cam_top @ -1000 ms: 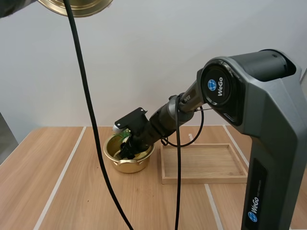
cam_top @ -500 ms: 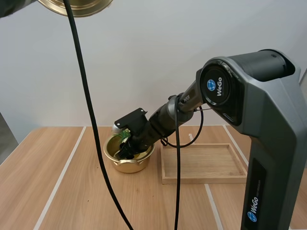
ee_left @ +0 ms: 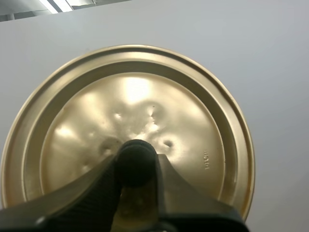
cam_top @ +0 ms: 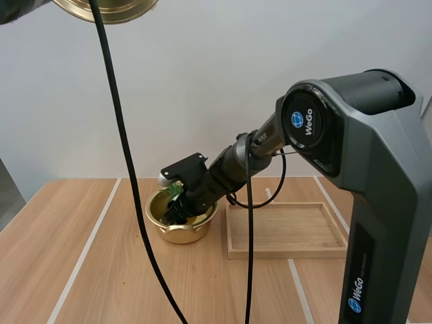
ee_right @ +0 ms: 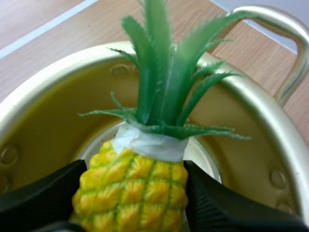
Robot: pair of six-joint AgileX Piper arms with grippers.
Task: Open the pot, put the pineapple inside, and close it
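Note:
The gold pot (cam_top: 179, 217) stands open on the table, left of the wooden tray. My right gripper (cam_top: 177, 210) reaches down into it, shut on the pineapple (ee_right: 135, 191), a yellow toy with green leaves (ee_right: 164, 77) that hangs inside the pot (ee_right: 251, 96) above its floor. The black fingers (ee_right: 43, 193) press on both sides of the fruit. High above, the gold lid (cam_top: 108, 8) is held up. My left gripper (ee_left: 136, 166) is shut on the lid's black knob (ee_left: 136, 157), against the lid (ee_left: 126, 125) seen from its top side.
A shallow wooden tray (cam_top: 287, 231) lies right of the pot, under my right arm (cam_top: 351, 155). Bare tabletop (cam_top: 81, 270) stretches to the left and front of the pot.
My right gripper has stayed in place inside the pot with the pineapple. The lid stays held high.

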